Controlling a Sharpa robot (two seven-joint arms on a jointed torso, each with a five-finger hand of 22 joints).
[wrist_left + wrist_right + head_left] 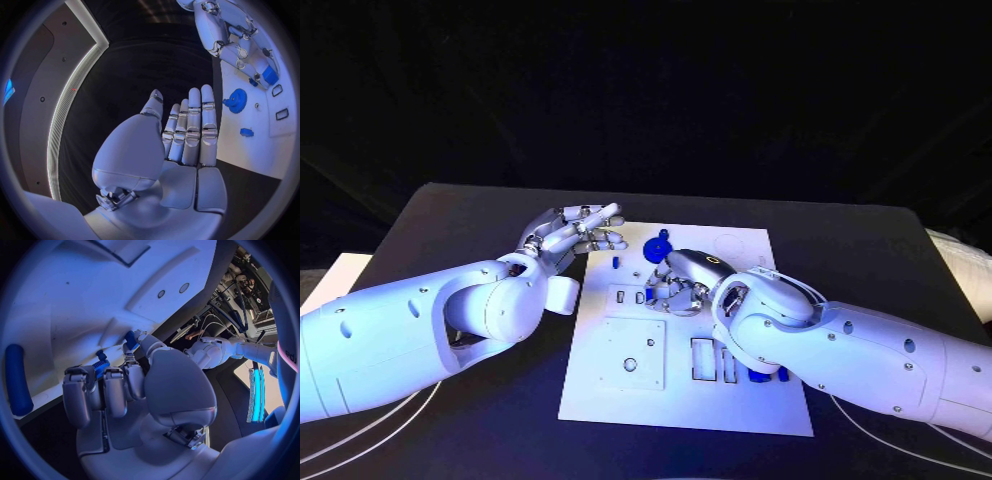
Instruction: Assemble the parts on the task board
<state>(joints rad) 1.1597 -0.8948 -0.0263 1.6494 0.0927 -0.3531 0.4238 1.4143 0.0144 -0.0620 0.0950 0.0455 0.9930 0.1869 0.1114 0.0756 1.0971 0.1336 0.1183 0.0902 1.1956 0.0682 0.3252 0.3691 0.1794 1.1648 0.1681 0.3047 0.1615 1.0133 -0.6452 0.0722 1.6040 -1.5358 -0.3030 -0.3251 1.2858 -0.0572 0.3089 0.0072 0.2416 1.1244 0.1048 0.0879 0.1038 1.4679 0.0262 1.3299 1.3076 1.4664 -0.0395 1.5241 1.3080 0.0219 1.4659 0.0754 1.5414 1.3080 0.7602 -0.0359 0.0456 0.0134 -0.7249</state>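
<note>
Head view, task board [678, 405]: white plate at the table's middle, slots and a square raised panel on its near half, left uncovered, presumably so the sockets can be reached.
Head view, right hand [678, 283]: over the middle of the board, fingers curled down toward the slots; placed, I judge, to seat a part.
Head view, left hand [574, 235]: at the board's far left corner, fingers extended side by side, nothing in it; it looks parked out of the working hand's way.
Head view, loose parts: a blue gear [656, 246] lies on the far half just beyond the right hand; a small blue piece [615, 263] sits to its left; another blue part [760, 375] is near the right arm, partly hidden.
Left wrist view, left hand [187, 135]: flat, fingers straight side by side, empty, beside the board's edge, not touching it.
Left wrist view, parts: gear [237, 99] and small piece [247, 132] rest on the white plate, untouched; the right hand [240, 47] is beyond them.
Right wrist view, right hand [115, 390]: fingertips pinch a small blue part [101, 367] close against the board; whether it has entered a slot cannot be told.
Right wrist view, blue peg [17, 380]: long, lying on the board, apart from the fingers.
</note>
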